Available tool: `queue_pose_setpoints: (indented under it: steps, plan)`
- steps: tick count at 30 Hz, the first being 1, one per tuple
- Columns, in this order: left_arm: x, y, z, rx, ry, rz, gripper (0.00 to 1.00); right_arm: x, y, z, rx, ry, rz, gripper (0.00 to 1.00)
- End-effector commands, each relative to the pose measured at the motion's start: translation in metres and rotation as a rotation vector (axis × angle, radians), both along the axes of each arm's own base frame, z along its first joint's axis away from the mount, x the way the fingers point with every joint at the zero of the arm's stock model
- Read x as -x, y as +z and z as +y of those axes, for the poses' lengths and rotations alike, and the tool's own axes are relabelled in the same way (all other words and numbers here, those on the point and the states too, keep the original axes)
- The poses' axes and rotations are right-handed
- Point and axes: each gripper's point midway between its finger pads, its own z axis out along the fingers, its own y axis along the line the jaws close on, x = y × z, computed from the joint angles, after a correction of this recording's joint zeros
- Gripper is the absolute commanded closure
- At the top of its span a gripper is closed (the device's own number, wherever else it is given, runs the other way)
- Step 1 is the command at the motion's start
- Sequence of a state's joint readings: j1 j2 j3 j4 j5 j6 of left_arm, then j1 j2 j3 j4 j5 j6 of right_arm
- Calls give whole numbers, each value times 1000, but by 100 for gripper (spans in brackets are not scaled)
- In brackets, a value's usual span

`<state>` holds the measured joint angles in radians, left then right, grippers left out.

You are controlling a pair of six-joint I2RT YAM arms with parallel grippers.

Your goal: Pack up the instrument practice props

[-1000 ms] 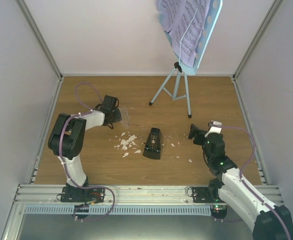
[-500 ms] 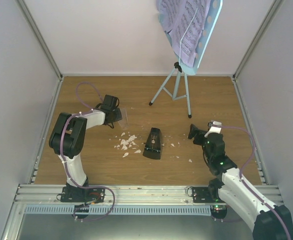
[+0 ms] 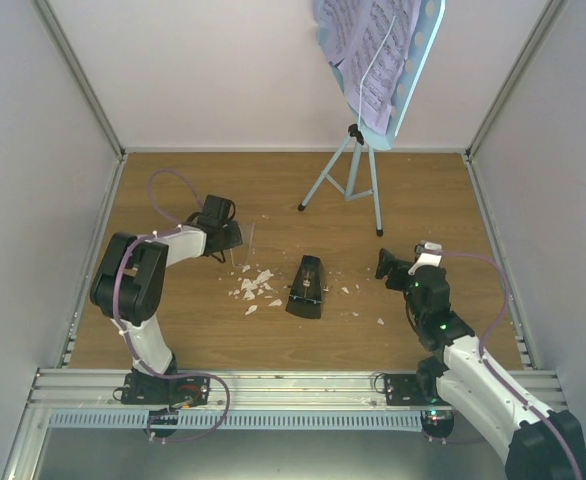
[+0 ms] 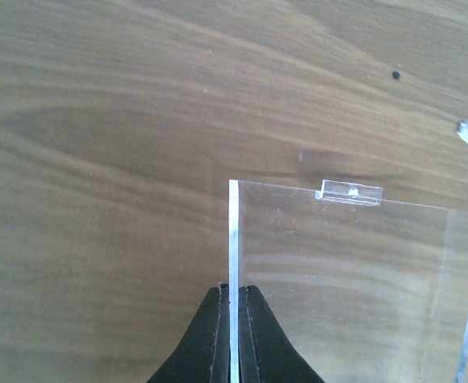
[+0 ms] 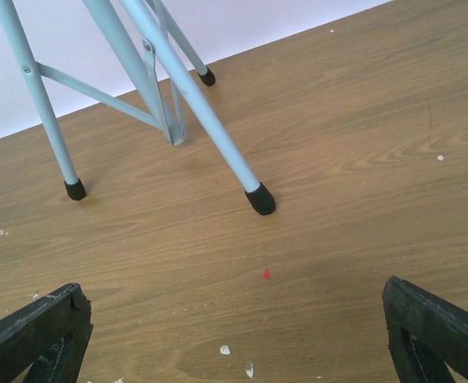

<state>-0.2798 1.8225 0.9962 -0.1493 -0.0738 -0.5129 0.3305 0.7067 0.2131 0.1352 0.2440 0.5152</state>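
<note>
The black pyramid metronome [image 3: 306, 287] lies on the wooden floor at centre, its clear cover off. My left gripper [image 3: 233, 238] is shut on the clear cover [image 3: 250, 243], holding it just left of the metronome; in the left wrist view the fingers [image 4: 250, 335] pinch the edge of the clear cover [image 4: 354, 279] above the wood. The light blue music stand [image 3: 358, 170] stands at the back with lilac sheet-music pages [image 3: 368, 50] on its desk. My right gripper [image 3: 383, 264] is open and empty, facing the stand's legs [image 5: 218, 136].
Small white crumbs [image 3: 253, 285] lie scattered between the cover and the metronome, with a few more [image 3: 380, 322] near the right arm. White walls with metal frame posts close in the floor on three sides.
My left gripper has moved slightly toward the front and left, and the clear cover still shows its broad face to the top camera. The right arm has barely moved.
</note>
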Motion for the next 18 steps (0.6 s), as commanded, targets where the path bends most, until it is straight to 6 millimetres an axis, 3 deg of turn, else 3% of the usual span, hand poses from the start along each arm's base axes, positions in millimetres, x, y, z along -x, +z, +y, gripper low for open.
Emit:
queue_pose_setpoints:
  steps: [1,8,13,15,18]
  plan:
    - [8,40,-9,87,-17,-95,100,-2,12,3,8,31,-50,0]
    - [59,84,-33,268,-165,-113,100,3,40,34,-7,226,-160,0]
    - [110,109,-46,396,-259,-89,100,22,93,77,-83,495,-326,0]
    - [131,118,-53,455,-303,-49,100,38,118,95,-59,633,-426,0]
    - [157,136,-65,568,-351,-6,100,59,140,112,2,781,-544,0]
